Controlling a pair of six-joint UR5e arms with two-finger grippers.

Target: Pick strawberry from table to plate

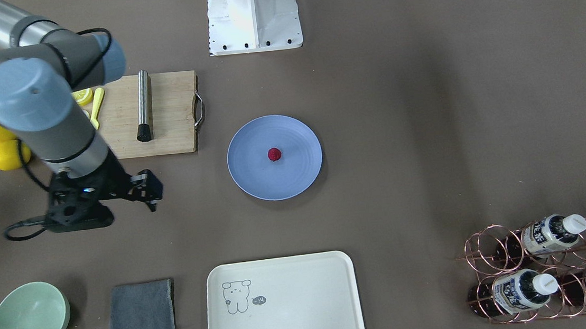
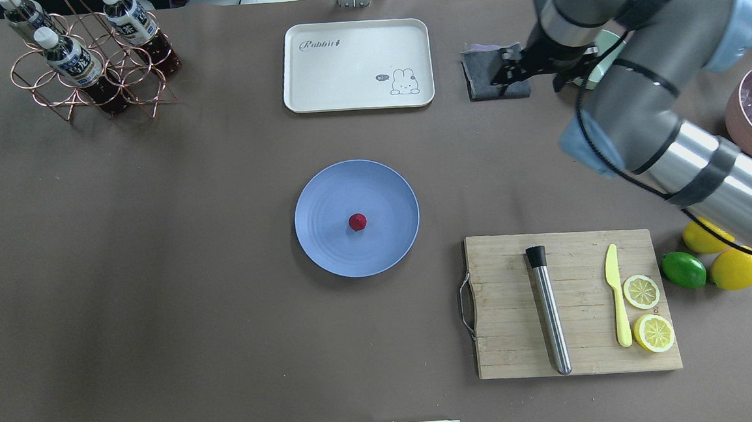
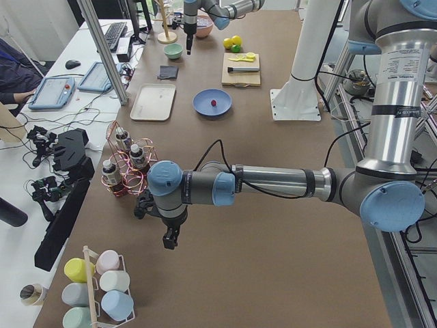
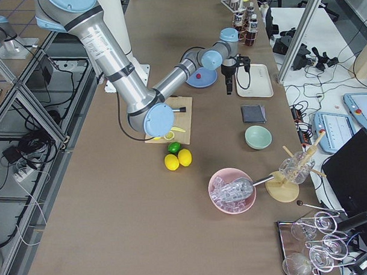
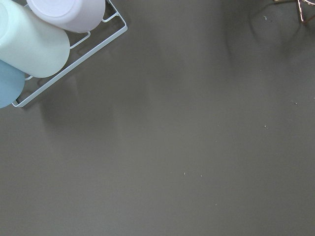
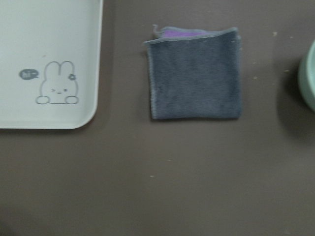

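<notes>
Cream tray (image 1: 285,313) lies on the far side of the plate (image 1: 251,176); the strawberry (image 1: 274,154) rests at the plate's centre. I judge it light, soft, bruisable: pinch its flanks gently. Whether the right gripper (image 1: 151,194) or left gripper (image 3: 170,239) jaws stand open, I cannot tell.

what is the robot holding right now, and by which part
Nothing that shows. The strawberry lies loose on the plate, and the right gripper, away from it, carries nothing.

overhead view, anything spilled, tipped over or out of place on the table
Nothing stands out. The strawberry sits whole near the middle of the plate, the cloth lies folded flat beside the tray, and nothing looks spilled or tipped.
</notes>
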